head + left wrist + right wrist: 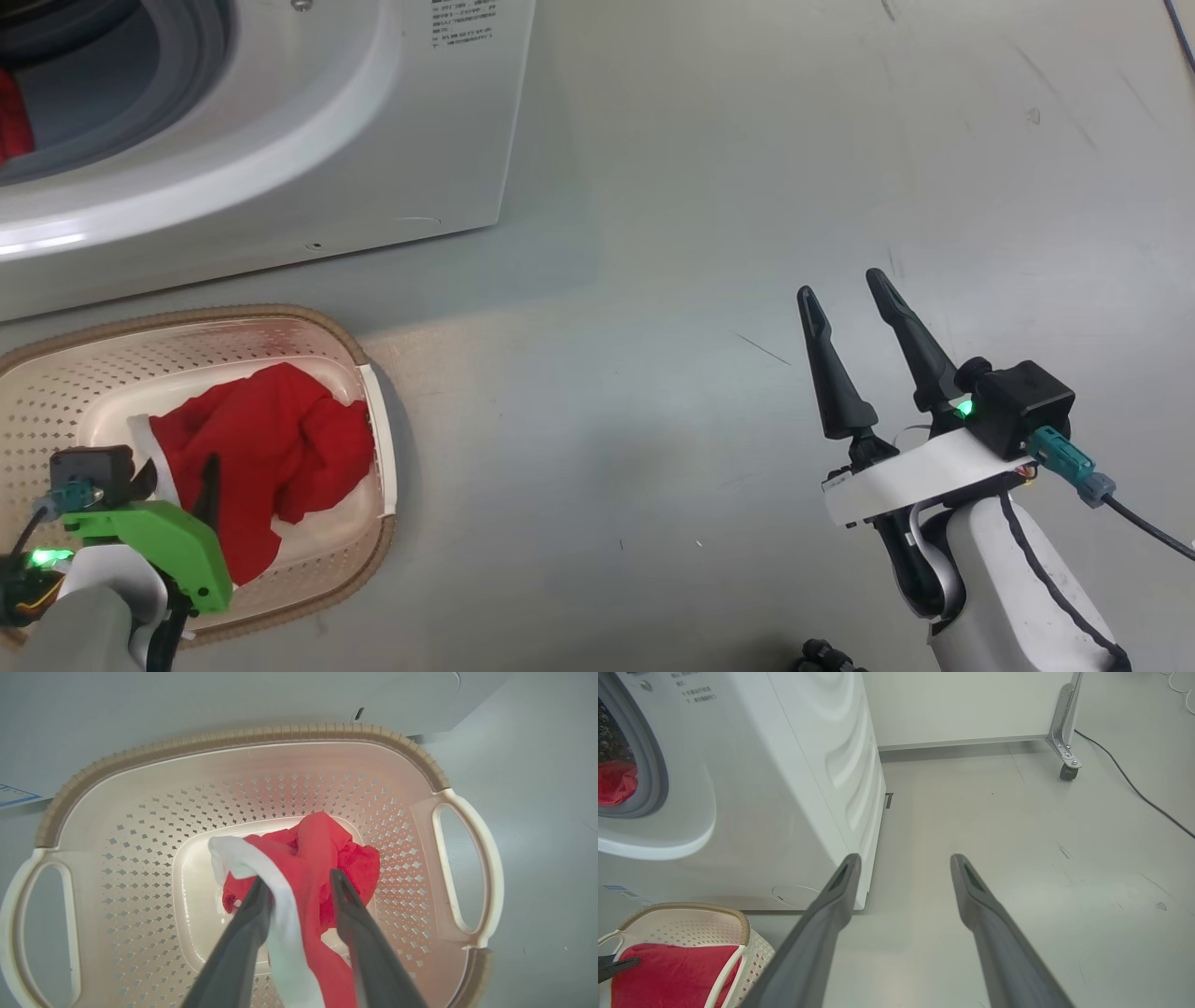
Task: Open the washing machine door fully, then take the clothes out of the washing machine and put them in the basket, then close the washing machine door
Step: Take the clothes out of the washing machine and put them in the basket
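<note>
The cream basket (pixel 280 313) stands on the floor right in front of the white washing machine (pixel 373 140). Red and white clothes (pixel 271 439) lie bunched in it. My left gripper (pixel 298 877) hangs over the basket (pixel 233 735) with its fingers apart. A red and white garment (pixel 327 844) drapes between them and over the left finger (pixel 243 938). More red clothes (pixel 614 781) show inside the drum opening. My right gripper (pixel 840 285) is open and holds nothing, over bare floor to the right of the machine. The washing machine door is out of view.
A white panel on a metal caster leg (pixel 1066 770) stands behind the machine's right side, and a dark cable (pixel 1134 788) runs across the floor beyond it. Grey floor (pixel 700 280) stretches to the right of the basket.
</note>
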### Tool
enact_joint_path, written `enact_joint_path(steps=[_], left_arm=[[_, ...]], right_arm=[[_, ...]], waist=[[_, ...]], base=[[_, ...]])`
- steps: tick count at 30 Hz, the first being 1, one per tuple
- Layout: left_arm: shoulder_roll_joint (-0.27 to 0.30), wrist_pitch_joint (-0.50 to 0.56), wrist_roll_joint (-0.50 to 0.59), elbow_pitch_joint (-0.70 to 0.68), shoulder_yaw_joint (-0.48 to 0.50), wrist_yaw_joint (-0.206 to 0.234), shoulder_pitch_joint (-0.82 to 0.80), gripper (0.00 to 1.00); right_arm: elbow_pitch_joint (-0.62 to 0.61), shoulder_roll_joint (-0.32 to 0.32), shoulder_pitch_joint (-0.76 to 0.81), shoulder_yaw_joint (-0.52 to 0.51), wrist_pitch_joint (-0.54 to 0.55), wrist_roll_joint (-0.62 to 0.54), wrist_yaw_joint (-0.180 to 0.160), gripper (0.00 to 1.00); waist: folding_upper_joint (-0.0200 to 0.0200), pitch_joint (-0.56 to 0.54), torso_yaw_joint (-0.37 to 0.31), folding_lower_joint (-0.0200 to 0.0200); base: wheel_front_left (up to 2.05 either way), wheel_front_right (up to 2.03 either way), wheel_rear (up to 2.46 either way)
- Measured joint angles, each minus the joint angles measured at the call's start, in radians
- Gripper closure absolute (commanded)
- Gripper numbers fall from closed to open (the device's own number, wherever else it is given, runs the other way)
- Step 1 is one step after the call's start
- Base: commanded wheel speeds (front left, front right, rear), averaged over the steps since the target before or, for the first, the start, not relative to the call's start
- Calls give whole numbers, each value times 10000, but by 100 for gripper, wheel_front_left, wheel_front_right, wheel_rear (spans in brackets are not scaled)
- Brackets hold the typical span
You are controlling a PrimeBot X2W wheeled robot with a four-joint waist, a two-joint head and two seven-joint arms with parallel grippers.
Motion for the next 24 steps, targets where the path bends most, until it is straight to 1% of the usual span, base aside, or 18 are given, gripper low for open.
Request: enact_joint_path(steps=[5,11,20,24], left_arm=[[-180,-242,2,247,-109,0,-254,0],[-472,-663,31,228,-426,-2,-480,0],[-642,-1014,73,203,-604,-4,-537,0],[-704,-1139,73,-100,-598,-10,-541,0]], right_arm=[[27,2,-10,-77,0,0,-38,0],[142,2,-24,-267,0,0,-38,0],[399,2,-23,-453,0,0,-31,0],[512,-2,9,-614,0,0,-29,0]], waist=[[0,-216,146,0],[0,-626,372,0],[0,-1478,873,0],[0,-1924,1141,0]], base=[[0,0,0],[0,0,0],[0,0,0],[0,0,0]])
